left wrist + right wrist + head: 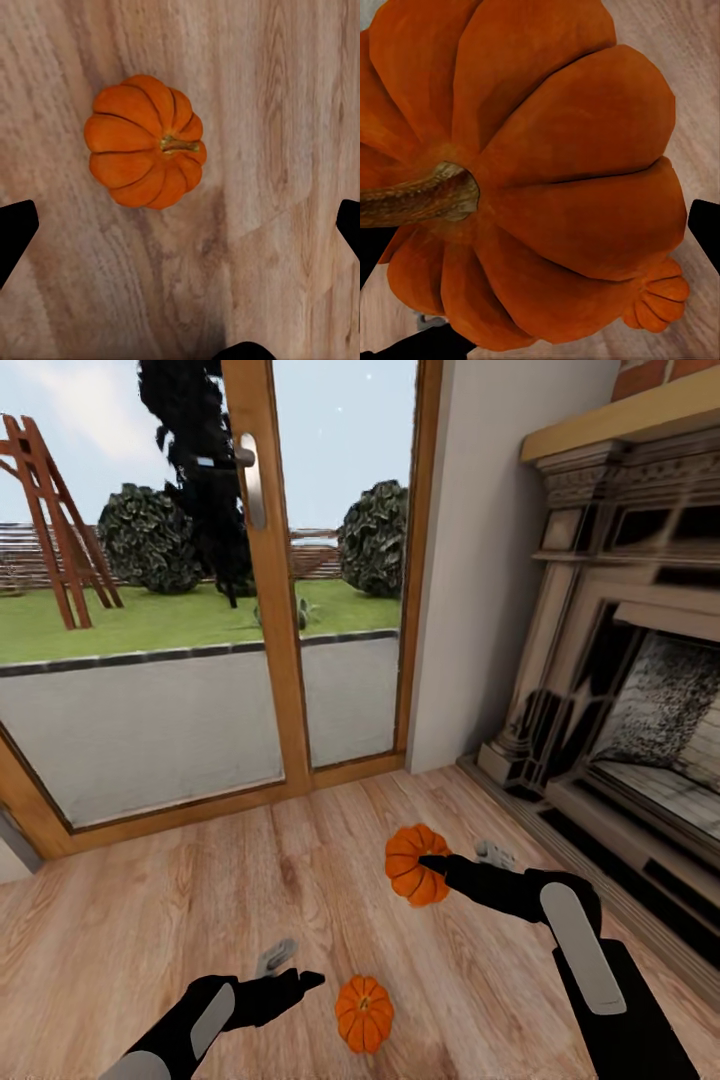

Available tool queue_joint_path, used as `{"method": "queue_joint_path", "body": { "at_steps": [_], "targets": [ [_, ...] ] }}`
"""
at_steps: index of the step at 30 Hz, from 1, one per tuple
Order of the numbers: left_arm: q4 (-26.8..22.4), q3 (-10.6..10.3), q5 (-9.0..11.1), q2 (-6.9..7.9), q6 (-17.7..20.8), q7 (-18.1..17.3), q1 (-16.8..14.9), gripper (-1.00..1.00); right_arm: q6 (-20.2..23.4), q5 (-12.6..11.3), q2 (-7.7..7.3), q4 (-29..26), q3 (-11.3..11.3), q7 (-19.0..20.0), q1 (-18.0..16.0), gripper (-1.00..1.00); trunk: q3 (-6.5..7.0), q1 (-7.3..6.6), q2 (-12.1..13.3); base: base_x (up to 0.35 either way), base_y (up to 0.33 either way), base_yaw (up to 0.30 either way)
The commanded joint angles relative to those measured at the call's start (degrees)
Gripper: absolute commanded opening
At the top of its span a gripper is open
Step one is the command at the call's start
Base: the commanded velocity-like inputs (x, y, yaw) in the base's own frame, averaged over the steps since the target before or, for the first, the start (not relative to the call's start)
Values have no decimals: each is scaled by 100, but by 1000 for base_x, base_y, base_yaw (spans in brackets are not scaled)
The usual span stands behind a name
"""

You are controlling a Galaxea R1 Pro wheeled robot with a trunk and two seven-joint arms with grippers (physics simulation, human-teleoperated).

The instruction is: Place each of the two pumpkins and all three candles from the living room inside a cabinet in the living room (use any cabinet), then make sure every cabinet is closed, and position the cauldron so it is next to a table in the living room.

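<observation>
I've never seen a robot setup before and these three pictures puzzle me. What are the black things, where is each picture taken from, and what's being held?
These are simulated pictures from a two-armed robot. The big one looks down from its head at a wooden floor, with a glass door and fireplace beyond. The black shapes are its arms. The right pincer grips one pumpkin; the camera on that wrist sees it close up. The left pincer is open above the floor, and its wrist camera looks down at a second pumpkin lying there.

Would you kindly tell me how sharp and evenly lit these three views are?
Head view: even daylight, soft shadow beneath the small orange pumpkin on the wooden floor. Left wrist view: that pumpkin crisp. Right wrist view: the held orange pumpkin is so close it looks soft, in the right hand.
</observation>
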Motion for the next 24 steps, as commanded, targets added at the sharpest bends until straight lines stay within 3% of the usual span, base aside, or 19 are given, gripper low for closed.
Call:
{"method": "queue_joint_path", "body": {
  "at_steps": [1,4,13,19,24],
  "targets": [
    [-9,-15,37,3,26,9,-2,100,5,-52,-6,2,56,-65,-6,-100,-28,1,-4,0,0,0],
    [-11,-14,38,3,33,14,-2,100,23,-33,-58,-4,203,-57,27,-100,-94,9,-8,0,0,0],
    [-32,19,53,-39,83,26,-71,100,59,-56,-65,-7,223,5,40,-100,-294,32,-20,0,0,0],
    [-24,352,59,-31,105,25,-249,100,65,-57,-50,-4,217,14,38,-100,-427,47,-28,0,0,0],
    [-29,435,50,-12,109,27,-265,100,64,-57,-75,0,217,15,37,-100,-537,60,-35,0,0,0]
  ]
}}
